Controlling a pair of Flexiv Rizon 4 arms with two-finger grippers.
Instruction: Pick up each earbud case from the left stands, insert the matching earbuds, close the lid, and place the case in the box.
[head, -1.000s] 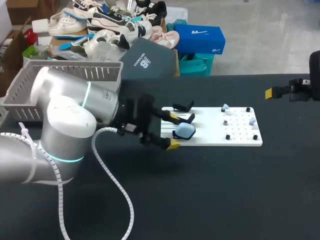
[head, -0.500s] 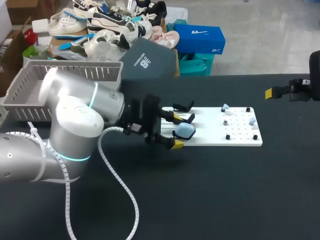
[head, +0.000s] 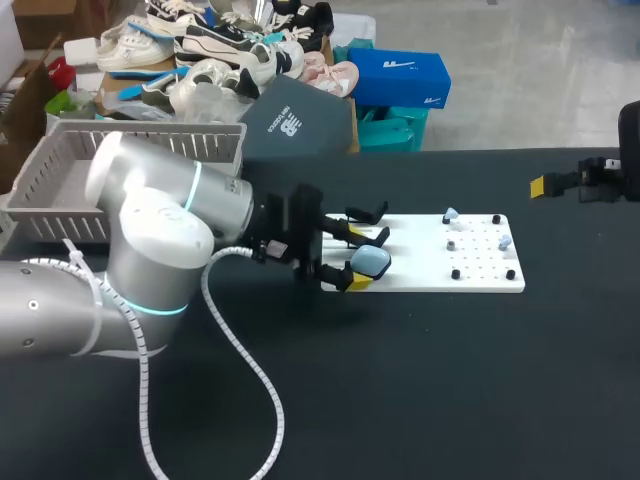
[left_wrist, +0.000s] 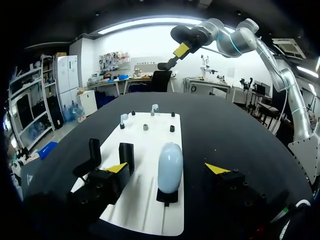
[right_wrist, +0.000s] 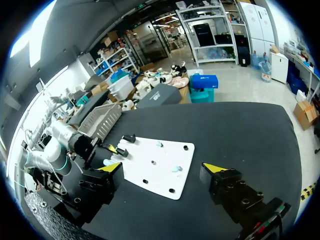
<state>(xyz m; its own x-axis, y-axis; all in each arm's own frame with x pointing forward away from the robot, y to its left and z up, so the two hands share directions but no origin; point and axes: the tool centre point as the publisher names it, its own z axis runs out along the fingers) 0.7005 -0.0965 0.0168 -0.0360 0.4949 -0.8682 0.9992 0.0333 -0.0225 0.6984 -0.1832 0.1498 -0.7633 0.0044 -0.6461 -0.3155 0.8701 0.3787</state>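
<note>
A pale blue earbud case (head: 372, 262) stands shut on a black stand at the left end of the white board (head: 425, 272). My left gripper (head: 357, 260) is open, one yellow tip on each side of the case (left_wrist: 170, 166), and neither finger touches it. Beside it stand two empty black stands (left_wrist: 126, 155). Two pale earbuds (left_wrist: 124, 118) sit on pegs at the board's far end (head: 451, 214). My right gripper (right_wrist: 163, 167) hangs open and empty, high over the table's right side, away from the board (right_wrist: 150, 177).
A grey slatted basket (head: 100, 170) sits at the table's back left, behind my left arm (head: 160, 240). Small black pegs (head: 456, 273) dot the board's right half. My right arm (head: 600, 180) comes in at the right edge.
My left gripper has moved right along the board, and its open fingers now sit around the blue case. The right arm has not moved.
</note>
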